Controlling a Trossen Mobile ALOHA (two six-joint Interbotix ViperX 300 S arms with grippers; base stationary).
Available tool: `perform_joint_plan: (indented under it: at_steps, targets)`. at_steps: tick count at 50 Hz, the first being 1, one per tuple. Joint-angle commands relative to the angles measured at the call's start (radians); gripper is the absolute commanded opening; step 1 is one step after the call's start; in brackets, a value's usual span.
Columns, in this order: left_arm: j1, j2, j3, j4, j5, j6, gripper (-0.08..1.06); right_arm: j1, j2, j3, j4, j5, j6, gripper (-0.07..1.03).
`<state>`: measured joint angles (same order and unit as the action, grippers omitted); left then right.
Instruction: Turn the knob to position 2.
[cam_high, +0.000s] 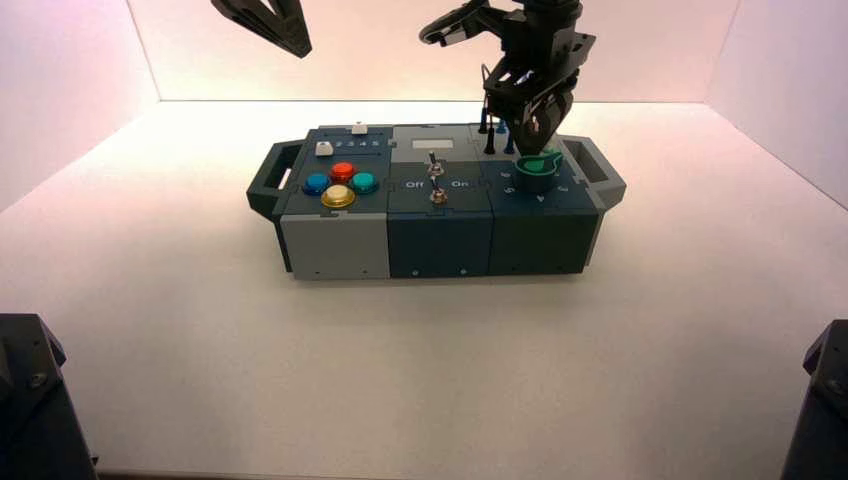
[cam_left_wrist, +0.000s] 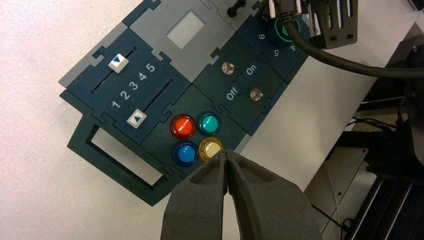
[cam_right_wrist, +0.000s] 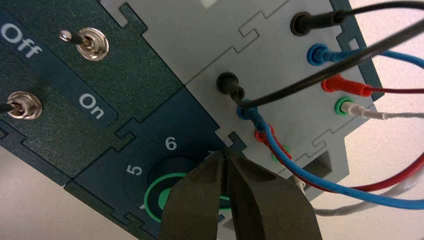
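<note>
Right wrist view: lowering the clenched right gripper (cam_right_wrist: 224, 153), we might skid off the knob (cam_right_wrist: 163, 197); left gripper (cam_high: 299, 48), also clenched, idles above the box (cam_high: 338, 246)

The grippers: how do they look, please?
Both the left gripper and the right gripper are dark, plain and unmarked in these views, with long fingers that taper to narrow tips. A thick black cable runs along the right arm.

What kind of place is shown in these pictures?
Probably a robot test station: pale walls surround a white tabletop, where a dark-teal and grey box with buttons and switches sits below two black robot arms.
</note>
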<state>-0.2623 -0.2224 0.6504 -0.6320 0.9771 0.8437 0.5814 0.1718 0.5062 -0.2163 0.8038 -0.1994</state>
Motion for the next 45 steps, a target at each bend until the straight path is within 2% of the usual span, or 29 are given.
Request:
perform_joint_plan:
  at_steps: [1,20,22,25,39,45]
  targets:
    - [0.005,-0.021,-0.028,-0.006,-0.002,0.008,-0.03,-0.002,-0.014,-0.014,-0.002,0.012,0.006,-0.02]
    - [0.003,-0.021,-0.028,-0.006,0.000,0.008,-0.03,-0.002,-0.017,-0.015,-0.003,0.011,0.011,-0.02]
    - [0.003,-0.021,-0.028,-0.006,0.000,0.008,-0.03,-0.008,-0.029,-0.020,-0.003,-0.018,0.029,-0.02]
    - [0.005,-0.021,-0.026,-0.006,0.000,0.009,-0.03,-0.009,-0.041,-0.025,-0.002,-0.029,0.038,-0.02]
    - [0.005,-0.021,-0.028,-0.006,0.000,0.009,-0.03,-0.012,-0.098,-0.028,-0.002,-0.003,0.048,-0.02]
    - [0.003,-0.021,-0.028,-0.006,0.002,0.009,-0.03,-0.026,-0.140,-0.011,-0.003,0.021,0.061,-0.02]
